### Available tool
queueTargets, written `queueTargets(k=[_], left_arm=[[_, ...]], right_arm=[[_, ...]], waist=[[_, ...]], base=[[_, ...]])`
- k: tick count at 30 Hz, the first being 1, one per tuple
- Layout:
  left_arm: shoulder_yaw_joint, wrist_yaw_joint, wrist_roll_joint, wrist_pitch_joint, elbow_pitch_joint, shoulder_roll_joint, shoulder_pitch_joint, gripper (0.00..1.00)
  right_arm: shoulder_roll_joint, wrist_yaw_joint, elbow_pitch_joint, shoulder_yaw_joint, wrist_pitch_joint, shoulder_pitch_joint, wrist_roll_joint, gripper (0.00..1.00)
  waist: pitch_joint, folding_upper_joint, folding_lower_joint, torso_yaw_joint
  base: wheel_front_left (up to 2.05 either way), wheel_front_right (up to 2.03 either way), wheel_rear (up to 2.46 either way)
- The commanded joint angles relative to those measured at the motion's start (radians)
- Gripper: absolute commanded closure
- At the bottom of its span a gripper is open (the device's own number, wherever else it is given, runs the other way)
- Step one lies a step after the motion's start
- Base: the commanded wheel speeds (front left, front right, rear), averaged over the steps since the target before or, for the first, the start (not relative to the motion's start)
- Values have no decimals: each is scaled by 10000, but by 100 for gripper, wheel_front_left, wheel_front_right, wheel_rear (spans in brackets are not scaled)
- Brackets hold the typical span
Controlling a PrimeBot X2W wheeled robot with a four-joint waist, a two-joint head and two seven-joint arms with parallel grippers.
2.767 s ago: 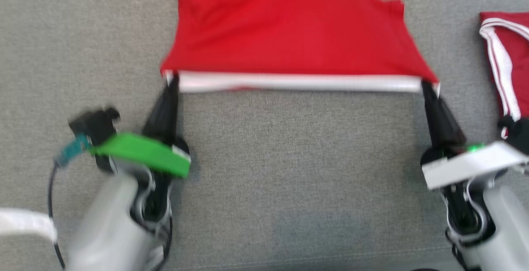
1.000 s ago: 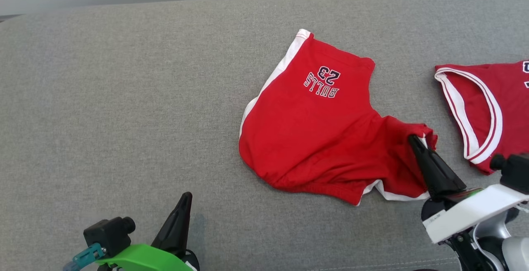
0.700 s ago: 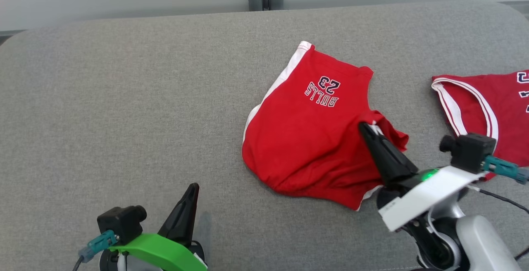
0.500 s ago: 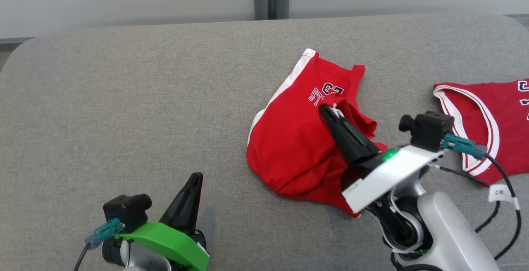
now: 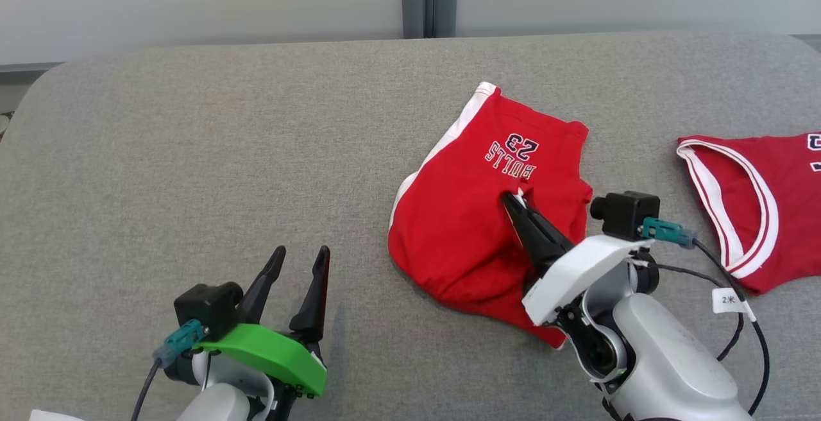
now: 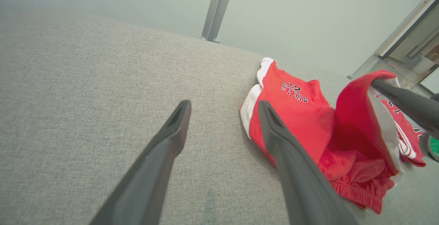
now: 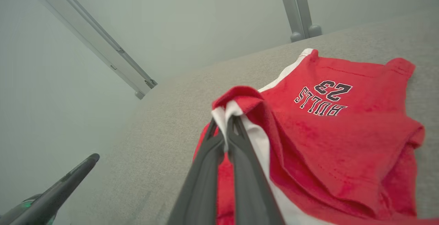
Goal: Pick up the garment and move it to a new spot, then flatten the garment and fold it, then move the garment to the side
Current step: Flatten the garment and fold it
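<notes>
We judged the fold about half done: our right gripper (image 5: 512, 199), jaws closed on a white-trimmed corner of the shorts (image 5: 462, 228), held it lifted over their middle, so laying it flat and the move aside were not yet done. The shorts lay right of centre on the couch (image 5: 192, 151), in no container; our left gripper (image 5: 301, 252), jaws parted, held nothing.

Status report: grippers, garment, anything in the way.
Right gripper shut on a white-trimmed corner of the shorts, held up over them. Left gripper open, off the cloth. Shorts partly doubled on grey cushion. Red jersey apart, rightward.
</notes>
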Motion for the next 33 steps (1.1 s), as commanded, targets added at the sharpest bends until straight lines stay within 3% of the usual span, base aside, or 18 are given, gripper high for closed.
queueTargets(k=[1, 11, 12, 13, 23, 27, 33], left_arm=[[22, -117, 80, -103, 129, -77, -188, 0], [204, -737, 427, -414, 1101, -533, -516, 0], [235, -772, 456, -422, 1170, -565, -498, 0], [258, -817, 509, -434, 1251, -587, -473, 0], [818, -952, 983, -447, 1432, -744, 132, 0], [1225, -1025, 1349, -448, 1051, -829, 666, 0], [1930, -1102, 2144, -447, 330, -835, 1702, 0]], right_arm=[[-67, 1, 208, 88, -166, -165, -137, 100], [-565, 0, 1882, 1102, -1148, -829, -1231, 100], [-613, 1, 2039, 1189, -1229, -894, -1472, 57], [-629, 1, 2172, 1286, -1321, -953, -1672, 0], [-1102, 0, 1970, 1299, -1802, -551, -2678, 0], [-1577, 0, 1048, 359, -2024, 172, -3229, 0], [-1721, -2, -677, -1498, -2150, 2078, -4077, 0]], waist=[[46, 0, 0, -55], [253, 0, 0, -232], [240, 0, 0, -255], [217, 0, 0, -281], [-316, 0, 0, -564], [-571, 0, 0, -663], [-910, 0, 0, -690]], base=[[0, 0, 0], [0, 0, 0], [0, 0, 0], [0, 0, 0], [0, 0, 0], [0, 0, 0], [0, 0, 0]])
